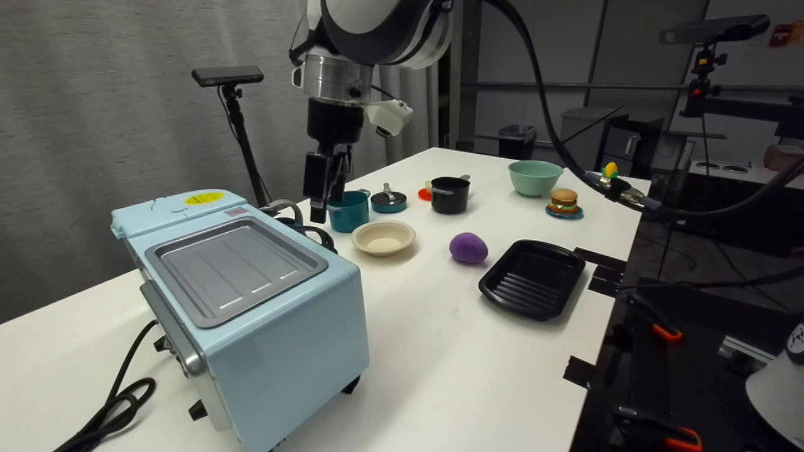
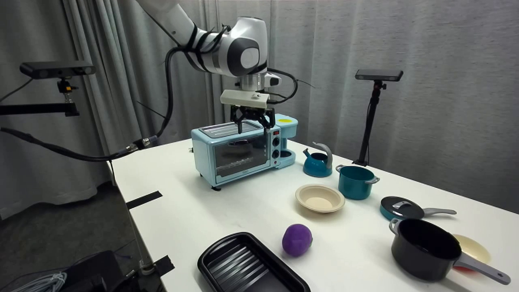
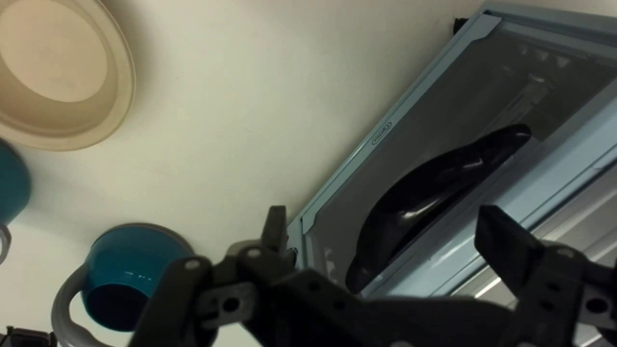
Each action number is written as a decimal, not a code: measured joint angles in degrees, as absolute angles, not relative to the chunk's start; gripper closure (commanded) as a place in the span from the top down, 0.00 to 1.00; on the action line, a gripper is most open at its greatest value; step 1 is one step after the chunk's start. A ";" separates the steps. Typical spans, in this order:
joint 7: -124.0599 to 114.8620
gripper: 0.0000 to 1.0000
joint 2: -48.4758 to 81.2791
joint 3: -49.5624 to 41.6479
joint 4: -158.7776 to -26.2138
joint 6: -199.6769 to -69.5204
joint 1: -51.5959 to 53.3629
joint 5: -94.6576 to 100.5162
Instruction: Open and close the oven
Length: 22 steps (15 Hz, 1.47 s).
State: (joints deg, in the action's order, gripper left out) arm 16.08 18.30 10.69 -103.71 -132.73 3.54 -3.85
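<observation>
the oven stands on the counter, its door shut and the black handle near the door's top edge. a grey griddle is set in its top, two knobs are on the front beside the door, and a black cord lies on the counter at its back. the arm reaches over it, and the pincer hangs at the oven's front top edge, pointing down, its fingers spread wide. in the wrist view the handle shows in the gap between the fingertips; whether a finger touches the oven i cannot tell. near the oven's knob end is the kettle, then the teal pot, with the tan bowl near both. the skillet, black saucepan, purple thing and black tray lie farther off. in an exterior view the green bowl and the burger, on a small blue plate, are near the counter's far end.
</observation>
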 measured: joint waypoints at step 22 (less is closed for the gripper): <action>15.74 1.00 17.84 10.24 -103.72 -131.57 5.26 -0.15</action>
State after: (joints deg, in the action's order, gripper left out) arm 15.74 17.84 10.24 -103.72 -131.57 5.26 -0.15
